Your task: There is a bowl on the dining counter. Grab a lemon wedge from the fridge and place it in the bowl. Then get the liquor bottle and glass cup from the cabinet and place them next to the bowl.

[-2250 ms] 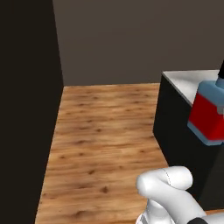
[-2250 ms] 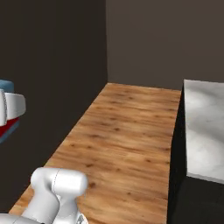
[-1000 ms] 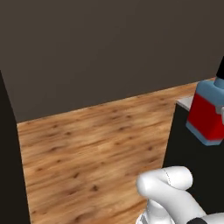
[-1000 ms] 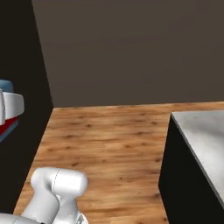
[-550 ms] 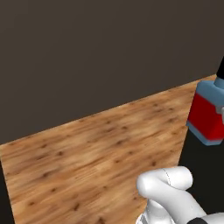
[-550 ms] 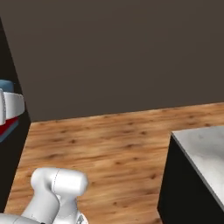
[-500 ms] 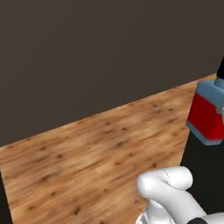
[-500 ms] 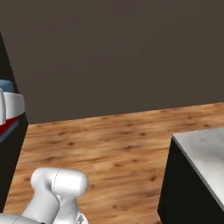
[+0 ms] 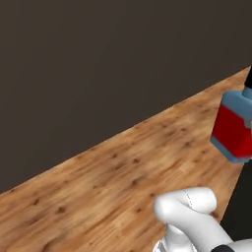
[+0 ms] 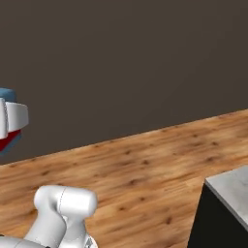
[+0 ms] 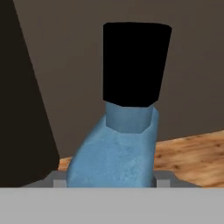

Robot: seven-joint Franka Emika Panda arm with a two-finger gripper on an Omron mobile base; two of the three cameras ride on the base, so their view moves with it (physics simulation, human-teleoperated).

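Note:
The liquor bottle (image 11: 116, 151) fills the hand view: red body below sight, light blue shoulders, black cap (image 11: 135, 63) on top. My gripper (image 11: 109, 180) is shut on it low down, with grey fingertips (image 11: 57, 179) showing on either side. In the left base view the bottle (image 9: 235, 129) hangs in the air at the right edge, red with blue top and bottom. In the right base view the bottle (image 10: 7, 140) shows at the left edge behind my white hand. The bowl, lemon wedge, fridge, glass cup and cabinet are out of view.
A dark brown wall (image 9: 108, 64) runs across ahead above a wooden plank floor (image 9: 98, 197). A grey stone-look counter corner (image 10: 230, 191) over a black side stands at the lower right of the right base view; I cannot tell which counter it is.
The whole picture has swung sideways as the base turned: the black block at the left has slid out and the wall now spans both views. The bottle stays gripped in the same spot.

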